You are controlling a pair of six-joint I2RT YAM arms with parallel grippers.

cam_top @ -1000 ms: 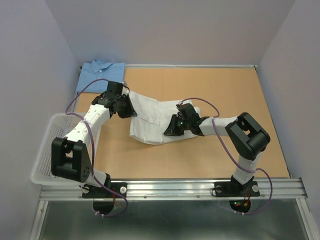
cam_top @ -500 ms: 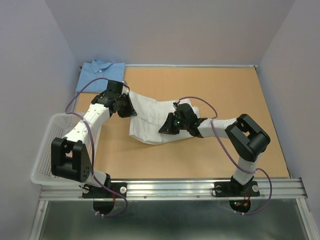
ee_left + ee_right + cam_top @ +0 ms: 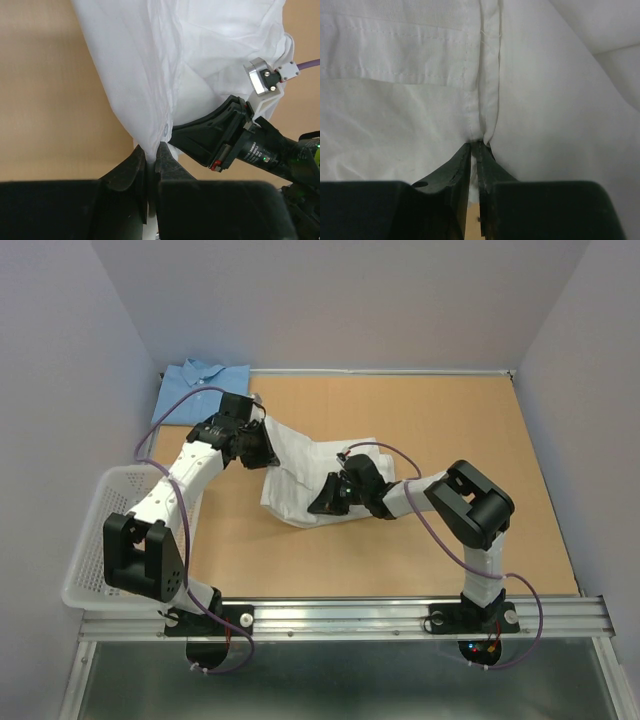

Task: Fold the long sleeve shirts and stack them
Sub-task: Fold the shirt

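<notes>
over the table (image 3: 480,440), right end effector (image 3: 474,146) pulled pinched white shirt (image 3: 295,465) leftward.

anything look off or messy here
Nothing is damaged or spilled. The white shirt lies rumpled and slanted mid-table, pinched by the left gripper and the right gripper. The blue shirt sits folded in the far left corner.

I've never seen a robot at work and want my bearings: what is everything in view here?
white shirt: one, white, partly folded, mid-table
light blue shirt: one, light blue, far left corner of table
mesh basket: one, white, near left edge
table: one, tan, centre
metal rail: one, silver, near edge
left arm: one, white and black, left; left jaws shut on the white shirt's edge
right arm: one, white and black, right; right jaws shut on the white shirt
</notes>
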